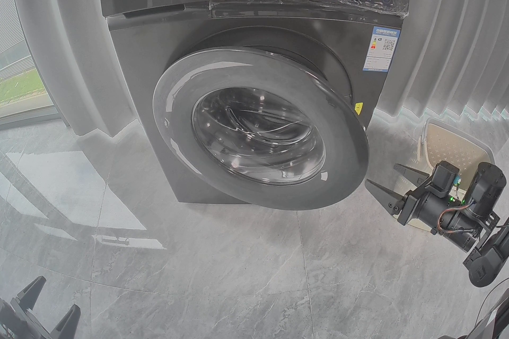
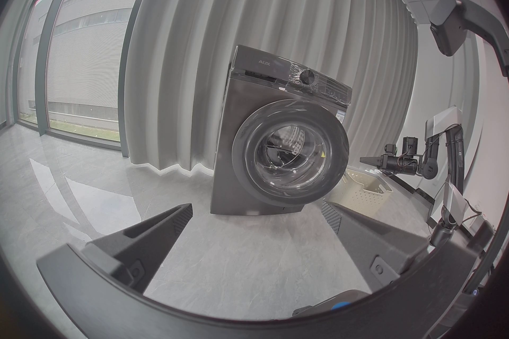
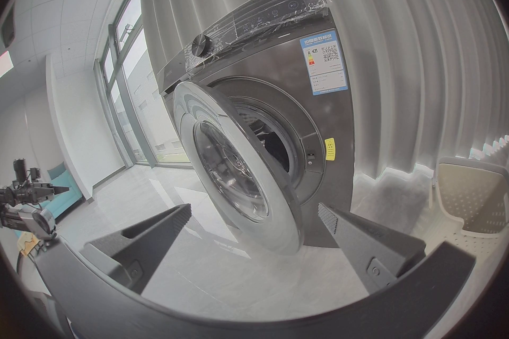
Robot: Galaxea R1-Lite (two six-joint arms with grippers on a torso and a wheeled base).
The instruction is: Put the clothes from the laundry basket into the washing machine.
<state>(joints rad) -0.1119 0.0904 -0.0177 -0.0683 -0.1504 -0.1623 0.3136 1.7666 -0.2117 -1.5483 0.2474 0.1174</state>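
Right claw [image 1: 384, 177] is hanging spread and empty at mid-right of the head frame. Its tips are pointing frame-left toward the free edge of the door [image 1: 180, 107], near it but not touching.

The laundry basket [image 1: 458, 149] is sitting on the floor [image 1: 212, 260] just behind that claw, toward the upper right of the frame by the curtain [image 1: 450, 38]. Only its perforated wall and pale rim are showing, with no clothes in the part that is visible. Whether any are lying deeper in is not readable.

Left claw [image 1: 57, 295] is also spread and empty. It is sitting low in the lower-left corner, well apart from both basket and door.

The washing machine [image 1: 138, 70] is filling the frame centre. Its round door is standing partly swung out, hinged on frame left, with the gap opening on frame right. The dark opening [image 3: 275, 144] is showing behind it in the right wrist view; its contents are unclear.

Judgement: the right arm is much the nearer one to both basket and door edge. A basket pick means turning the claw back toward frame right and down. The door's half-swung angle is looking tight for loading.
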